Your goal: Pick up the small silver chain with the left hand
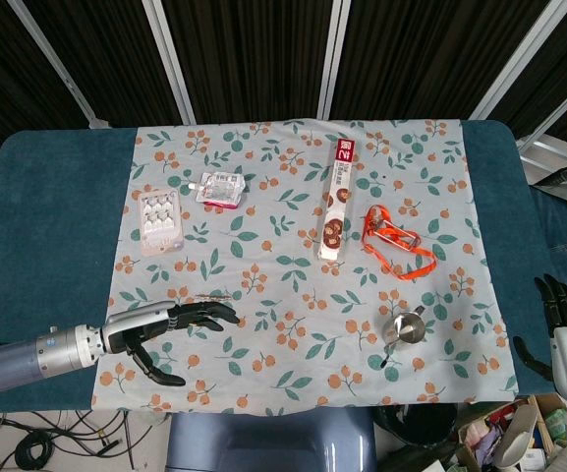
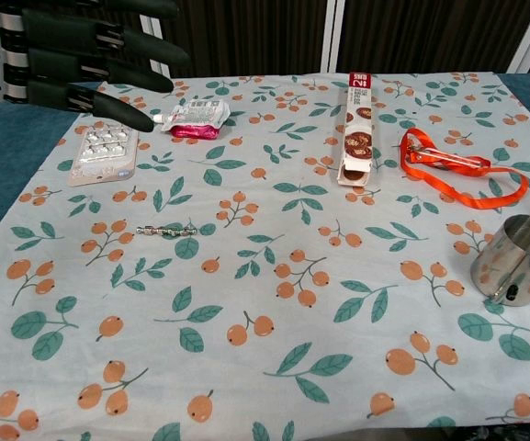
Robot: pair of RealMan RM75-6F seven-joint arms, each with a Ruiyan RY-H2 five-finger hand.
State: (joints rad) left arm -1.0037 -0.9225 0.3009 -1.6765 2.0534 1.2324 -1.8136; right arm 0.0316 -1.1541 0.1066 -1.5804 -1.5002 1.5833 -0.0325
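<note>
The small silver chain lies stretched out straight on the floral cloth, left of the table's middle. My left hand hangs over the cloth's front left part, its fingers spread and stretched to the right, with nothing in it. In the head view its fingertips show just on the near side of the chain. In the chest view the hand sits high at the top left, well above the cloth. My right hand hangs empty off the table's right edge, fingers apart.
On the cloth lie a pill blister pack, a pink pouch, a long biscuit box, an orange lanyard and a small steel cup.
</note>
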